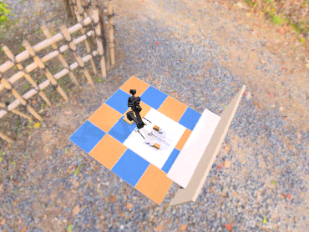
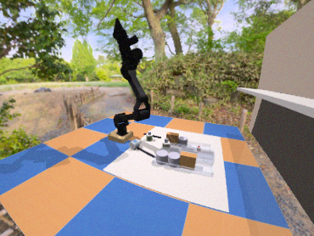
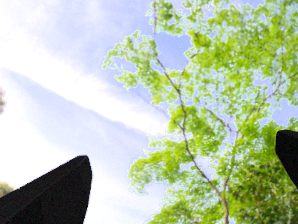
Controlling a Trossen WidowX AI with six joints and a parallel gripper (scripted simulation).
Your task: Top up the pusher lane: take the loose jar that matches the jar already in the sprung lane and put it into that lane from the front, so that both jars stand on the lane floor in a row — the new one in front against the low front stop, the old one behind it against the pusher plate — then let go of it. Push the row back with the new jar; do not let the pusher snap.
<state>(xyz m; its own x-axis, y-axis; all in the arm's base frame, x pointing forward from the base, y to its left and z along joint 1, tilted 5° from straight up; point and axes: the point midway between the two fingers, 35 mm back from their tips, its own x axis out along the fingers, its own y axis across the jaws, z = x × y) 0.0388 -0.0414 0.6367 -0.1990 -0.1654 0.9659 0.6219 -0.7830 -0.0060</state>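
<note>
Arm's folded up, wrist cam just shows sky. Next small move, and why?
Probably tip the arm forward and down toward the white mat. The tool stands open on nothing, facing sky and branches, far above the jars and clear lanes. From here it cannot yet pick out the loose matching jar.

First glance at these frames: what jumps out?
The black arm rears straight up from its base at the mat's back edge, its claw open and aimed at the sky, holding nothing; the wrist view shows only clouds and treetops. Below it, the clear lanes sit on the white square of the checkered mat, with grey jars and brown blocks inside.
</note>
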